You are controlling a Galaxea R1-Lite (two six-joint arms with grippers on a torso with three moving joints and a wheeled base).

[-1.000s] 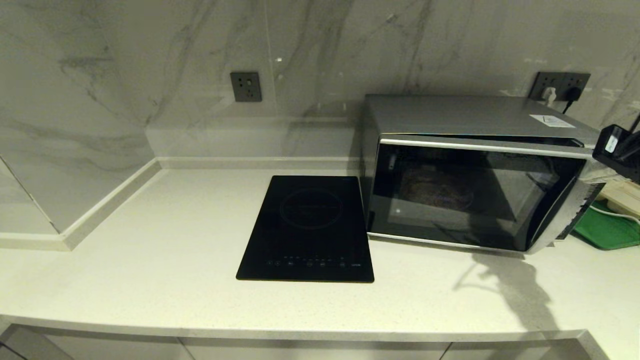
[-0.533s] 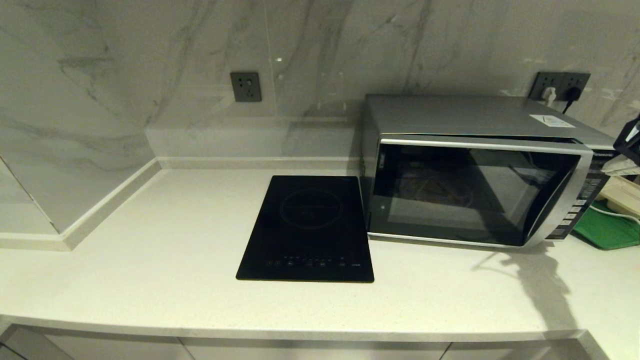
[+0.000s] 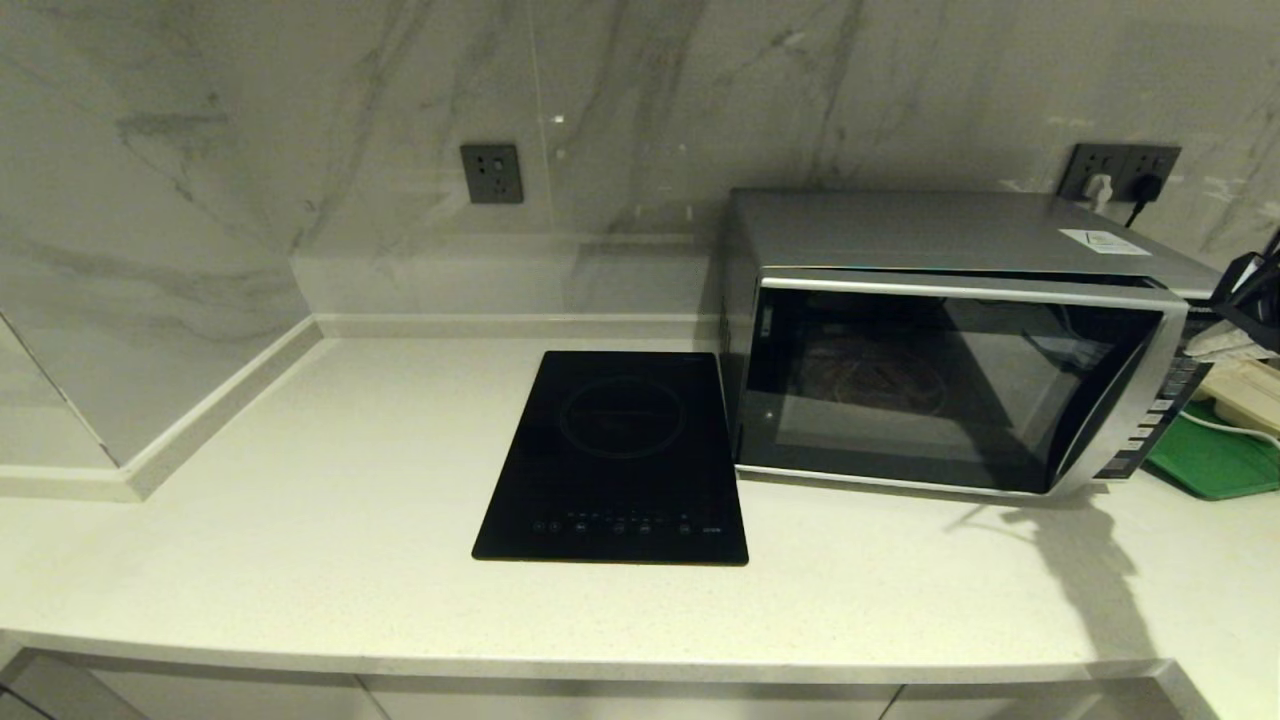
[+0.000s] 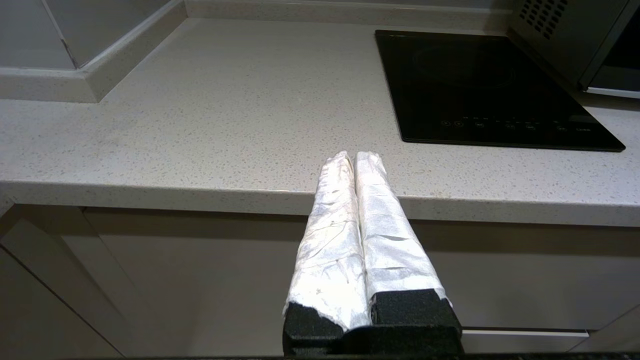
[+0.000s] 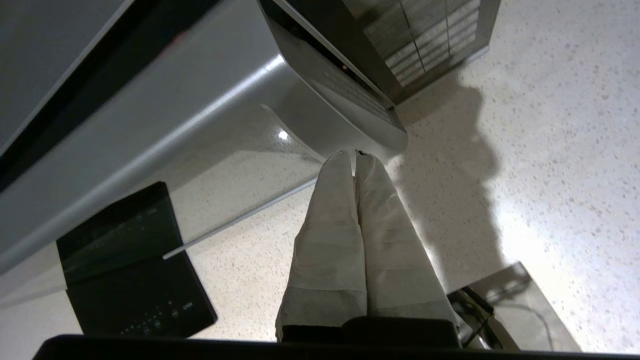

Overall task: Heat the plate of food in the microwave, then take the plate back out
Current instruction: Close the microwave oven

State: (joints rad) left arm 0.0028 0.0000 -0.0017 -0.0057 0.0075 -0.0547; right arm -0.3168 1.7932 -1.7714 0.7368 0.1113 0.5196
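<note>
The silver-grey microwave (image 3: 950,380) stands at the right of the counter with its dark glass door slightly ajar. Through the glass a dim round shape shows, the plate of food (image 3: 872,376), its detail unclear. My right gripper (image 3: 1215,343) is shut and empty at the microwave's right end, beside the keypad panel (image 3: 1150,420). In the right wrist view its taped fingertips (image 5: 354,156) sit just off the door's curved silver trim (image 5: 320,115). My left gripper (image 4: 354,156) is shut and empty, parked low in front of the counter's front edge.
A flat black induction hob (image 3: 615,460) lies left of the microwave. A green tray (image 3: 1215,462) with a white power strip (image 3: 1245,392) sits behind my right gripper. Wall sockets (image 3: 1120,170) hold plugs behind the microwave. A raised ledge (image 3: 200,420) borders the counter's left.
The microwave door, further ajar a second ago, has swung nearly shut. My right gripper has drawn back toward the right edge of the head view, still shut.
</note>
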